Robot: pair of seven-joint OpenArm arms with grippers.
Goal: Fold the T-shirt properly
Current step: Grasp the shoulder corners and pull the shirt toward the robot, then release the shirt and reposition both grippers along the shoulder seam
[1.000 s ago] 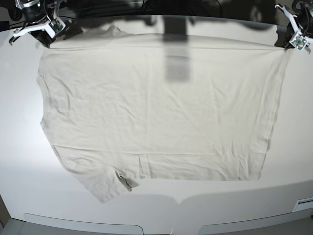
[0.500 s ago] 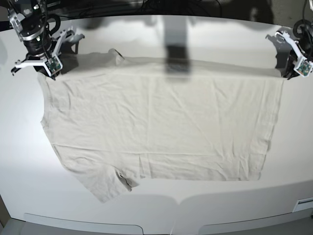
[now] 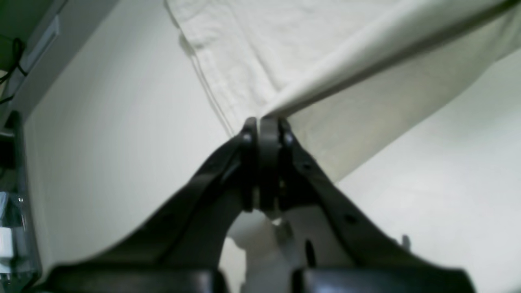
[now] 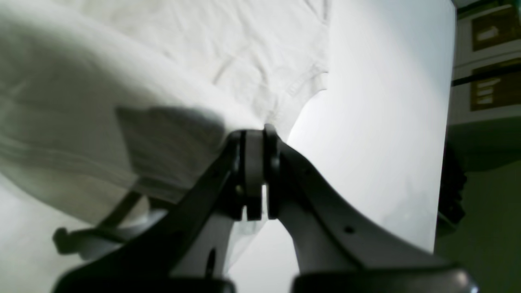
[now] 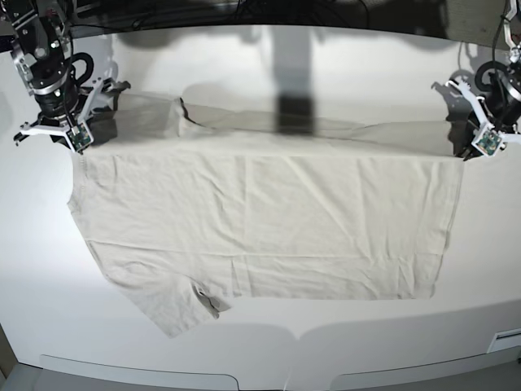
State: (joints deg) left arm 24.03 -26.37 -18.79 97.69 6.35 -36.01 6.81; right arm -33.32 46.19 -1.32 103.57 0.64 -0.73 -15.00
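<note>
The pale beige T-shirt lies spread across the white table, a sleeve pointing to the near left. Its far edge is lifted off the table and held taut between both grippers. At the base view's right, my left gripper is shut on the shirt's far right corner. In the left wrist view its fingertips pinch the T-shirt at a raised fold. At the base view's left, my right gripper is shut on the far left corner. The right wrist view shows this gripper clamping the draped T-shirt.
A dark shadow band falls across the shirt's raised far edge. Bare table runs along the front and both sides. A small label sits at the table's near right edge. Shelving with boxes stands beyond the table edge in the right wrist view.
Both grippers have come toward the near side, away from the far table edge, carrying the shirt's far edge with them. The flat part of the shirt has stayed put.
</note>
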